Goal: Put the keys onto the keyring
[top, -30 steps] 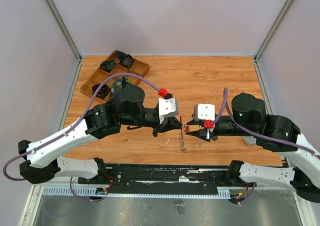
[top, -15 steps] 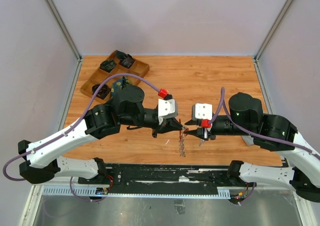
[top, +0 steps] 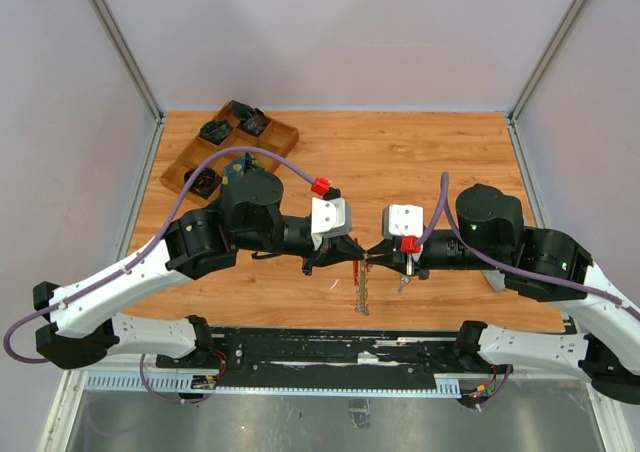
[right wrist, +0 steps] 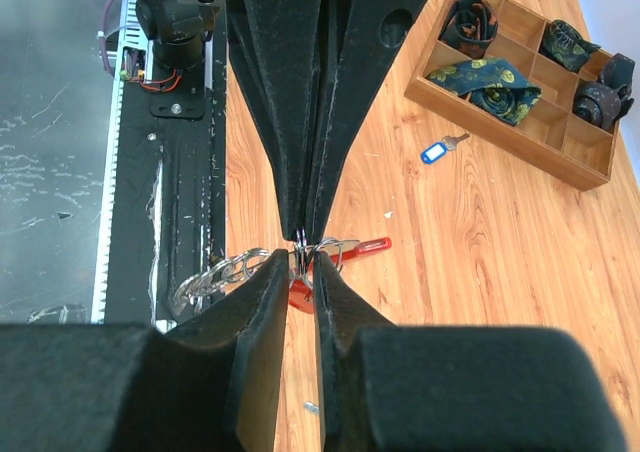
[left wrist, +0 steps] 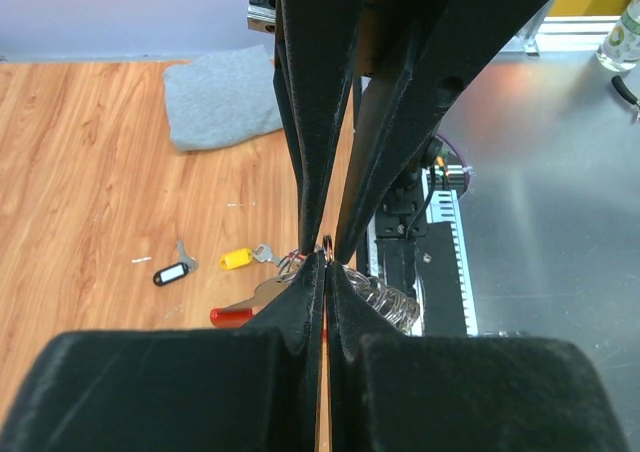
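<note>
Your right arm has barely moved, and the right gripper (top: 377, 255) still meets the left gripper (top: 357, 259) tip to tip above the table's near edge. The left gripper is pressed together, pinching the keyring (right wrist: 232, 268), whose chain hangs below. The right jaws have narrowed around the same ring; you cannot tell whether they grip yet. It looks like a re-grip before threading. The fingers hide whether the red key (right wrist: 362, 244) is already on. The yellow key (left wrist: 236, 259) lies on the table.
</note>
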You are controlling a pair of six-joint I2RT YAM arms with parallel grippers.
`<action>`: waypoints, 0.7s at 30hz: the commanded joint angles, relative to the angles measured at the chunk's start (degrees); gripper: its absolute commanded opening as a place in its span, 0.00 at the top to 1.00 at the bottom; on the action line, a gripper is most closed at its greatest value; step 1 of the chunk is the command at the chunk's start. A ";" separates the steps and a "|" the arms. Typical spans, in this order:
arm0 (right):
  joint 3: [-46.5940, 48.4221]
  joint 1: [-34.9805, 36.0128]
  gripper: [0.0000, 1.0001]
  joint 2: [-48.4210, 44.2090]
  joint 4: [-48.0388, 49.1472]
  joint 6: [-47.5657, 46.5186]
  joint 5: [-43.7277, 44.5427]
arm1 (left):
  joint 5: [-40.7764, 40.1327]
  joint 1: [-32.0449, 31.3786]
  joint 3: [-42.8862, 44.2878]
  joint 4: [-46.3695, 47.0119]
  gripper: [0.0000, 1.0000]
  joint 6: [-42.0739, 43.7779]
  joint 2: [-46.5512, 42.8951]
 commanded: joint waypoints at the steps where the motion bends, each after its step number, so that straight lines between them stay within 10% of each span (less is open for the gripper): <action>1: -0.59 -0.39 0.85 -0.22 2.03 1.21 -1.14 | 0.89 -0.26 0.25 2.92 0.99 0.13 -1.32; 9: -0.76 -0.39 0.99 -0.92 3.12 1.98 -1.88 | -0.22 -0.24 -0.77 4.83 0.99 -0.79 -2.23; 21: -8.01 -0.39 0.99 -10.47 20.89 6.22 -1.72 | -4.90 -0.22 -8.97 23.70 0.57 -9.38 -12.73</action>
